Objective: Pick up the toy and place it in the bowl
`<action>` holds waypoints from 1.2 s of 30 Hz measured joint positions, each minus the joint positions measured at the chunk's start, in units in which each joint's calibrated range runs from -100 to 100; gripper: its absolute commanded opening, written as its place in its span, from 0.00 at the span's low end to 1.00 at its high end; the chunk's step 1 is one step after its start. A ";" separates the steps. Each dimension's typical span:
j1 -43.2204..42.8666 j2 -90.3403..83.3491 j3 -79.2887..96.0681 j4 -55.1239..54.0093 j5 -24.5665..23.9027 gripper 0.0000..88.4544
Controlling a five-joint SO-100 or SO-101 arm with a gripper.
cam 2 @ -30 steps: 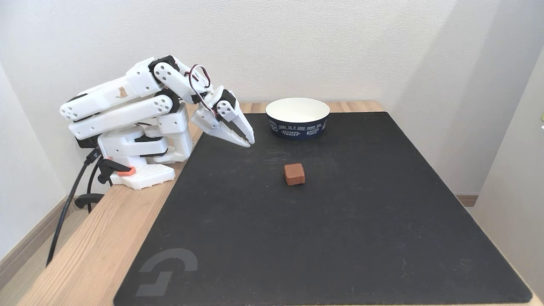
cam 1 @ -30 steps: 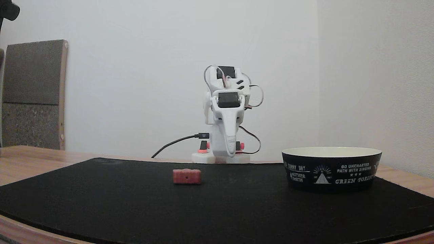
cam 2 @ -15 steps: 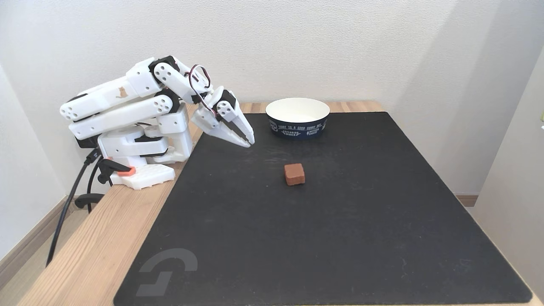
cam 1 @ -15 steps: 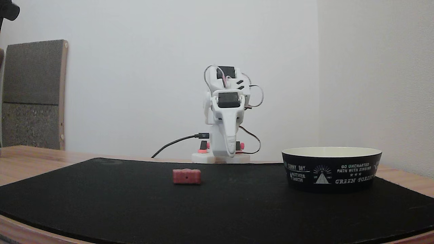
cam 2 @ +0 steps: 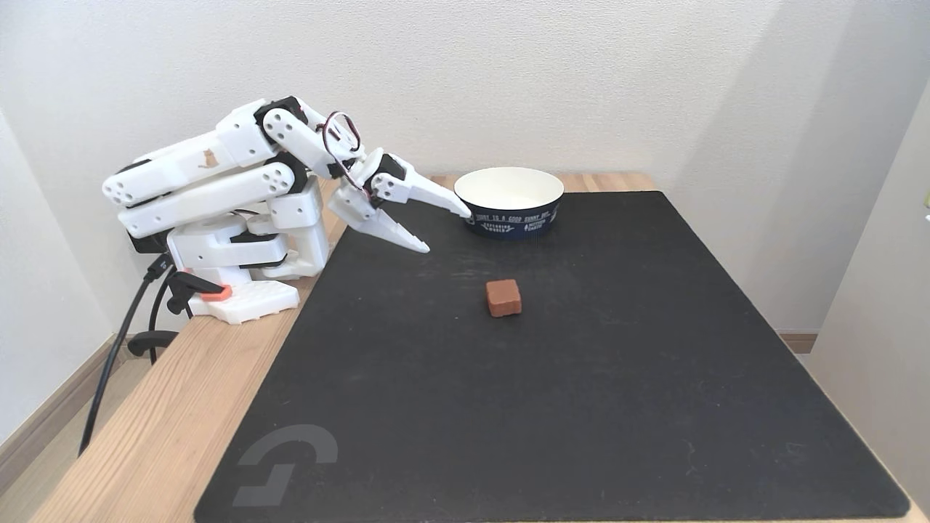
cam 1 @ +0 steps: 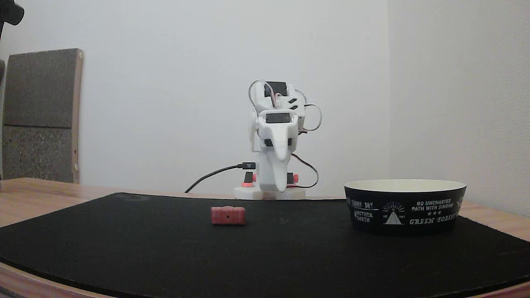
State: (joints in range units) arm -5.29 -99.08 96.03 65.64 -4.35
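A large black rubber mat (cam 2: 552, 378) covers most of the light wooden table (cam 2: 167, 428), and everything else sits on or beside it. At the mat's left edge in a fixed view stands the white jointed robot arm (cam 2: 218, 181), folded low over its base. Half a second ago its two fingers lay together in a narrow wedge; now they are spread wide, the upper finger (cam 2: 436, 196) lifted toward the bowl's rim and the lower one pointing down at the mat. The gripper (cam 2: 445, 231) hangs above the mat with nothing in it.

The wide, shallow black bowl with a cream inside (cam 2: 508, 200) has not moved; it sits near the mat's far edge, just right of the raised finger. The small reddish-pink block toy (cam 2: 503, 298) also lies where it was, flat on the mat, apart from both fingers, nearer the camera and to the right of the lower fingertip.

In a fixed view from table level, the arm faces the camera and the gripper (cam 1: 281, 174) looks like one narrow shape, so its spread is hidden there. That view shows the toy's (cam 1: 228, 215) dark dot and the bowl's (cam 1: 405, 207) white lettering and tent emblem.
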 measured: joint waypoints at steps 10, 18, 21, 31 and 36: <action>8.07 35.39 -28.91 -3.38 0.00 0.35; 23.97 80.85 -65.94 1.60 7.31 0.35; 25.22 88.51 -72.84 3.71 11.02 0.35; 25.80 109.58 -86.16 4.22 16.68 0.35; 21.22 111.91 -86.25 4.31 16.78 0.35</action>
State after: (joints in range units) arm 15.94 12.82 9.78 69.95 12.43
